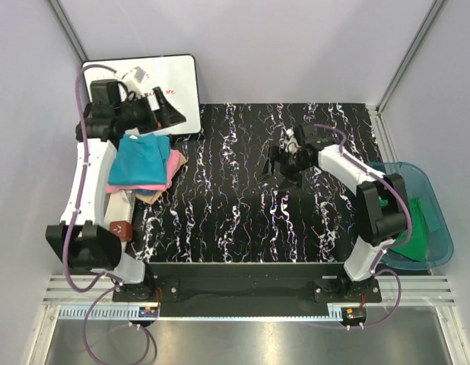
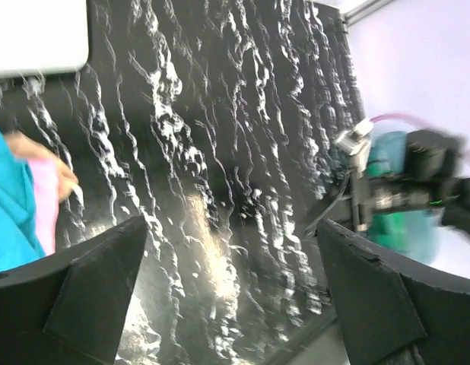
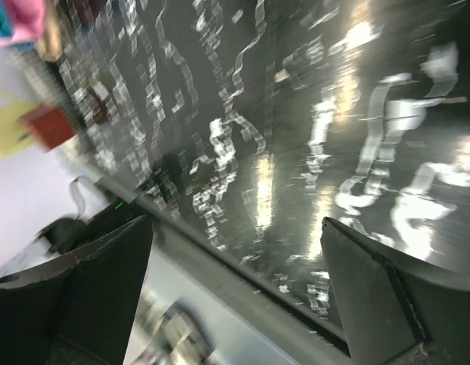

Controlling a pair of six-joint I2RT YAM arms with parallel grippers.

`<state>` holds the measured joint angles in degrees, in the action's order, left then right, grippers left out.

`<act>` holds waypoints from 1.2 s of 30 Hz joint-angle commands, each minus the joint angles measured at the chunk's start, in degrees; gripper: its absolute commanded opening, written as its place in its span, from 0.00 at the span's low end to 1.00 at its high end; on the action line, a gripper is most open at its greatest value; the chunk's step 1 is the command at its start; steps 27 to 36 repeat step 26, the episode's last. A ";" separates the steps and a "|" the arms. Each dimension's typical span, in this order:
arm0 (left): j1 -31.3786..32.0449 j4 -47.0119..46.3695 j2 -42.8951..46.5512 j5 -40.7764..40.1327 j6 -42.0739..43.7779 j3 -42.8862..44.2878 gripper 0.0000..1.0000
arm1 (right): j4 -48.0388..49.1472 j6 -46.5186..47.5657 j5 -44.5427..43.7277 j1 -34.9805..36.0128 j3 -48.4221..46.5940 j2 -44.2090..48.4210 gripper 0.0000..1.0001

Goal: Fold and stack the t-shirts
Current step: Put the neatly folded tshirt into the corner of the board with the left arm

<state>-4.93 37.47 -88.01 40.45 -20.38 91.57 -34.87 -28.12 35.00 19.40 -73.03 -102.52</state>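
A stack of folded t-shirts lies at the table's left edge: a teal-blue one (image 1: 140, 160) on top, a pink one (image 1: 172, 169) under it, a tan one (image 1: 149, 197) lowest. The teal (image 2: 7, 213) and pink (image 2: 45, 205) shirts also show at the left of the left wrist view. A green t-shirt (image 1: 412, 228) lies in the blue tub (image 1: 439, 220) at the right. My left gripper (image 1: 168, 108) is open and empty, just behind the stack. My right gripper (image 1: 275, 161) is open and empty over the middle of the black marbled table (image 1: 242, 205).
A white board (image 1: 163, 80) lies at the back left behind the left gripper. A dark red object (image 1: 121, 228) sits near the left arm's base. The right arm (image 2: 395, 182) shows in the left wrist view. The table's front rail (image 3: 242, 281) crosses the right wrist view.
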 commanded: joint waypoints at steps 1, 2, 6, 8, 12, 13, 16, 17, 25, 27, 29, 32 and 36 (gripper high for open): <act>9.31 13.32 0.47 -25.62 9.38 2.03 0.99 | -5.20 6.05 -17.03 -1.82 -6.06 6.89 1.00; 12.02 14.55 -0.14 -28.12 10.18 1.95 0.99 | -5.64 7.28 -18.90 -1.99 -6.59 8.20 1.00; 17.05 17.63 -1.20 -38.41 12.12 -1.03 0.99 | -6.96 10.19 -26.99 -2.78 -7.12 11.63 1.00; 18.20 17.64 -1.38 -39.65 11.77 -4.11 0.99 | -6.96 11.07 -30.69 -2.96 -5.64 13.22 1.00; 18.38 17.98 -3.31 -42.81 10.28 -8.07 0.99 | -6.88 11.42 -33.76 -3.84 -2.03 14.63 1.00; 18.38 17.90 -4.27 -43.17 10.27 -9.55 0.99 | -6.53 11.33 -34.21 -4.02 -0.98 15.24 1.00; 18.46 17.63 -5.94 -45.10 10.54 -11.41 0.99 | -4.60 10.28 -34.57 -5.16 3.41 17.16 1.00; 18.46 17.46 -6.30 -45.45 10.71 -11.67 0.99 | -2.59 9.93 -34.30 -5.86 6.04 18.14 1.00; 18.55 15.96 -6.30 -43.79 12.65 -12.47 0.99 | 1.21 9.13 -32.81 -8.59 10.90 23.33 1.00; 18.55 15.62 -5.95 -44.05 12.56 -12.21 0.99 | 1.21 9.31 -32.72 -8.59 10.37 23.24 1.00; 18.55 15.62 -5.95 -44.05 12.56 -12.21 0.99 | 1.21 9.31 -32.72 -8.59 10.37 23.24 1.00; 18.55 15.62 -5.95 -44.05 12.56 -12.21 0.99 | 1.21 9.31 -32.72 -8.59 10.37 23.24 1.00; 18.55 15.62 -5.95 -44.05 12.56 -12.21 0.99 | 1.21 9.31 -32.72 -8.59 10.37 23.24 1.00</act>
